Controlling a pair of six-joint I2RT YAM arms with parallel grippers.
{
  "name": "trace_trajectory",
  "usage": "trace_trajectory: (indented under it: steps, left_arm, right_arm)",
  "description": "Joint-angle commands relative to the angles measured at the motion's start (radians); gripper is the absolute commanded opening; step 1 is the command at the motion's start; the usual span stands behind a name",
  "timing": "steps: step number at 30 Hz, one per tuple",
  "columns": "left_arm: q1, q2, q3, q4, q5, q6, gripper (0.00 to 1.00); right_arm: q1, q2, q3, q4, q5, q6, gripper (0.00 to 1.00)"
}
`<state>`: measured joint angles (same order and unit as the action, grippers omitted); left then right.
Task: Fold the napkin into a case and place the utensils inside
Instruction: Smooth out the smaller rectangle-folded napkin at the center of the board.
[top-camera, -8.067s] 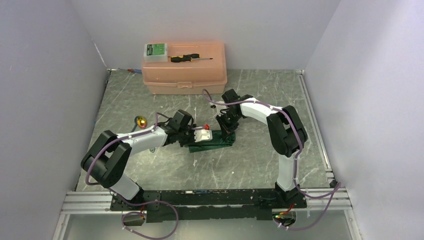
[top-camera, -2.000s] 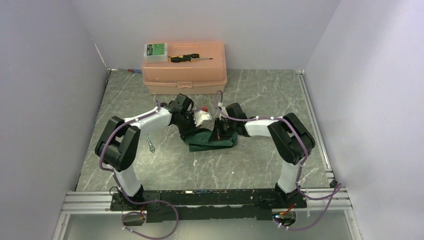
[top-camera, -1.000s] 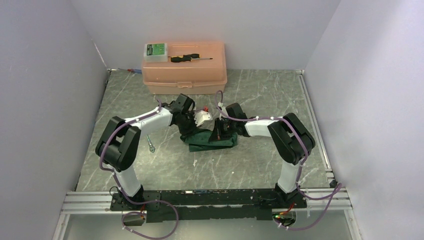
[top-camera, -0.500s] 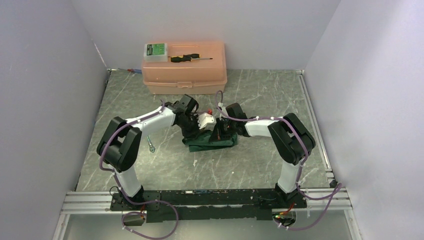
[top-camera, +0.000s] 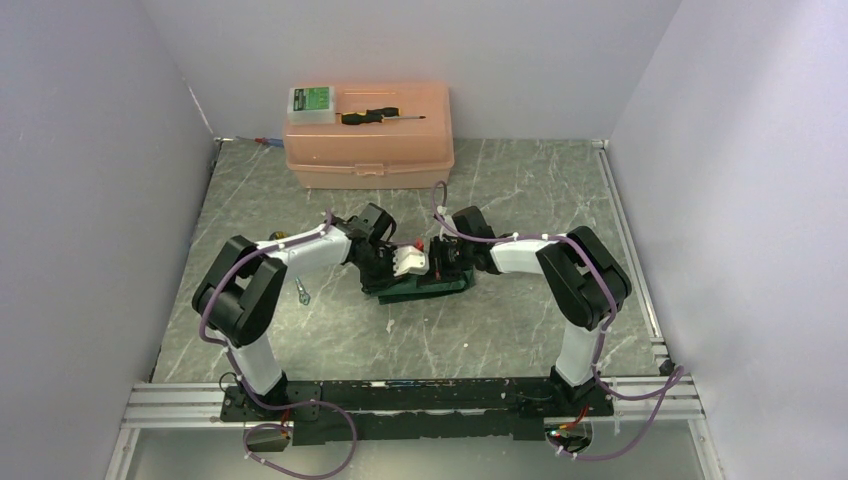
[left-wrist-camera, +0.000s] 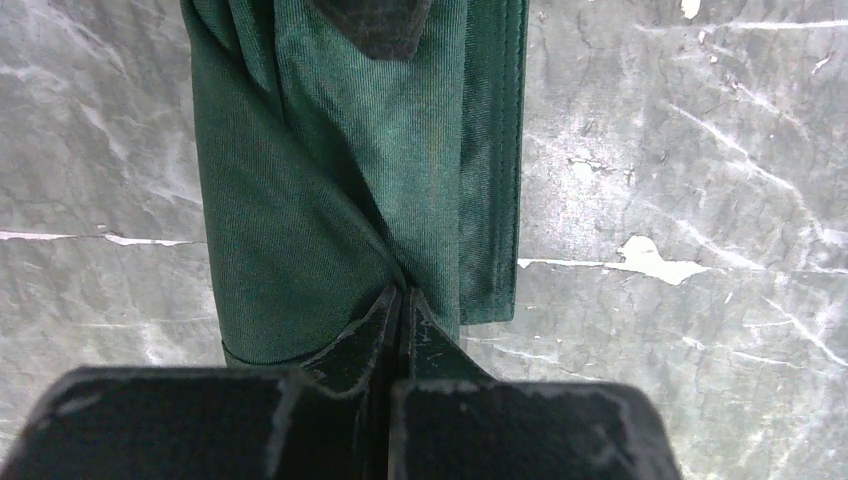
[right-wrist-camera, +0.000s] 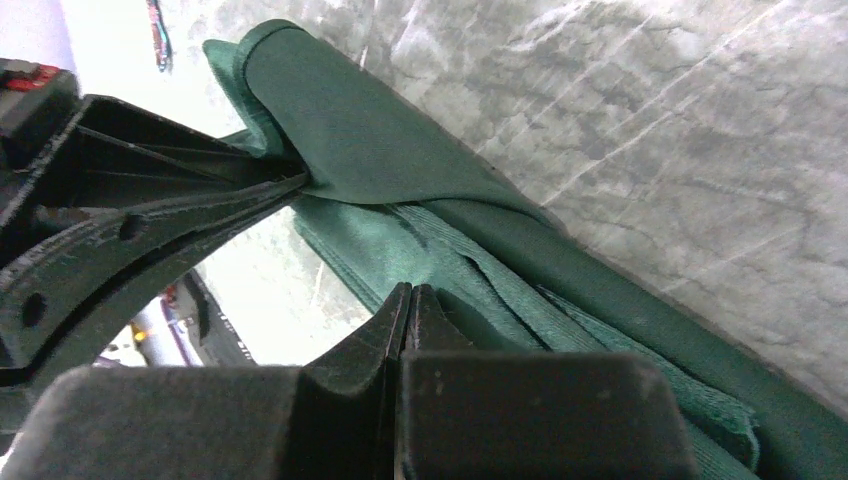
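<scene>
At rear: peach box (top-camera: 368, 150), closed, contents unseen; green-labelled case (top-camera: 312, 102) and screwdriver (top-camera: 383, 116) on top. On surface (top-camera: 480, 330), leftward: silver item (top-camera: 300, 292), loose. Centre: left gripper (left-wrist-camera: 402, 292), jaws clamped on napkin (left-wrist-camera: 300, 200) fold; right gripper (right-wrist-camera: 410, 290), jaws closed, tips against napkin.

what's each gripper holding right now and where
The left gripper pinches a raised fold of the napkin. The right gripper is shut, tips on its layered edge; a grip there cannot be told.
</scene>
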<state>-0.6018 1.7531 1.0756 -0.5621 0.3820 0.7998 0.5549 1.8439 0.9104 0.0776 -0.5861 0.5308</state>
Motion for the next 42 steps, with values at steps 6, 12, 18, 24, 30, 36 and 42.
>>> trace_trajectory:
  steps: [6,12,18,24,30,36,42]
  left_arm:
    - [-0.018,0.023,-0.061,0.071,-0.056,0.056,0.03]
    - [-0.029,0.02,-0.066,0.068,-0.058,0.044,0.03]
    - [-0.036,0.02,-0.06,0.064,-0.054,0.038,0.03]
    - [-0.038,0.014,-0.071,0.061,-0.055,0.04,0.03]
    - [-0.039,0.002,-0.096,0.064,-0.069,0.05,0.03]
    - [-0.044,-0.003,-0.102,0.077,-0.064,0.047,0.03]
    - [-0.044,-0.007,-0.102,0.078,-0.065,0.048,0.03]
  right_arm:
    - [-0.007,0.0,-0.002,0.228,-0.168,0.161,0.0]
    - [0.002,0.075,0.084,0.248,-0.189,0.182,0.0]
    - [0.014,0.162,0.146,0.188,-0.149,0.148,0.0]
    - [0.015,0.189,0.167,0.16,-0.107,0.131,0.0]
    - [0.016,0.137,0.182,0.164,-0.125,0.131,0.0]
    - [0.023,0.163,0.191,0.222,-0.156,0.176,0.0]
    - [0.031,0.199,0.233,0.177,-0.125,0.156,0.0]
